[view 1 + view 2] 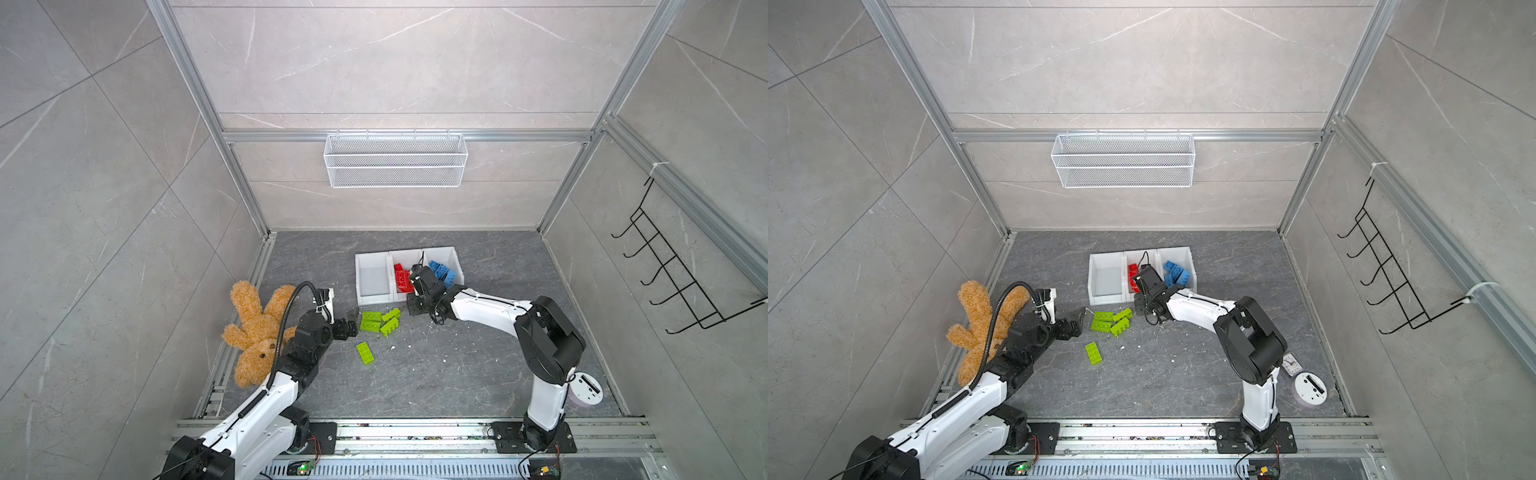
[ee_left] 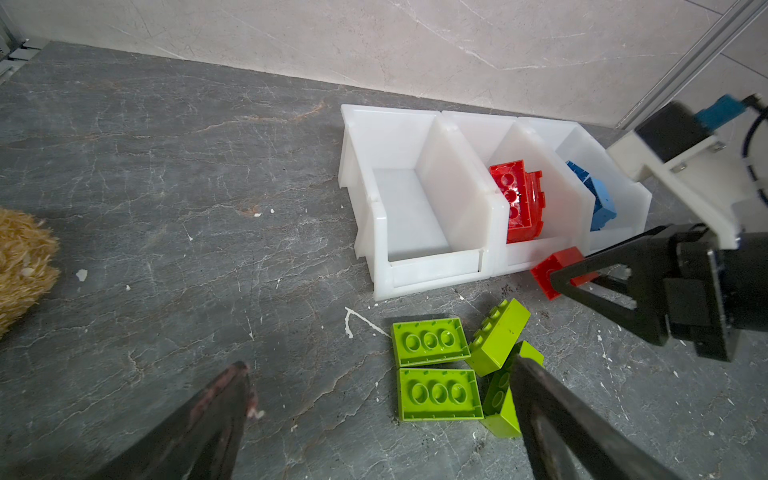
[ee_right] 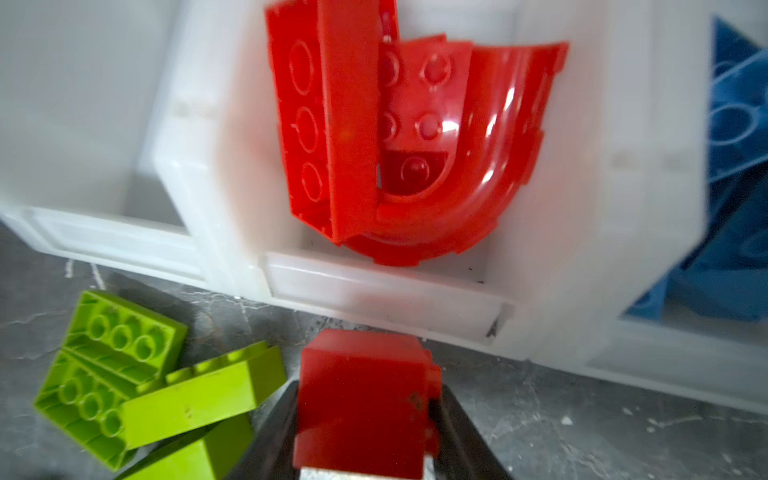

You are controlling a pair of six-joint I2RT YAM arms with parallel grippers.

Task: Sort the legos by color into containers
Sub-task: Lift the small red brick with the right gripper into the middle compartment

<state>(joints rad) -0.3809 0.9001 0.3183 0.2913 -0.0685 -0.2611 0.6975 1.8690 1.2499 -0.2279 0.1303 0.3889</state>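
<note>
The dark stone desk (image 1: 457, 374) fills both top views, with a white wire basket (image 1: 395, 166) on the back wall and a brown plush toy (image 1: 249, 320) lying at the left beside the left arm (image 1: 291, 386). In a top view a small clock-like item (image 1: 1291, 365) shows beside a round white device (image 1: 1310, 388) near the right arm (image 1: 490, 309).

The containers (image 1: 372, 276), three white bins joined in a row, stand toward the back middle. The top views show only patches of colour in them. The right wrist view, though blurred, shows the middle bin's load closely: a glossy red arch (image 3: 478, 199) with a long red brick (image 3: 349, 124) leaning on edge against it. The blue bricks (image 2: 600, 203) are heaped in the right bin.

The right jaws are closed on a small red brick (image 3: 361, 399). The left wrist view shows it held just in front of the middle bin's lip, while in both top views the wrist hides it. The left jaws stand wide apart and empty, close to the green cluster (image 2: 461, 365). There, two lime bricks lie touching with their hollow undersides up, and two more lie tilted beside them with studs showing, one leaning on the other. A lone green brick (image 1: 365, 352) lies studs up, nearer the front of the desk
</note>
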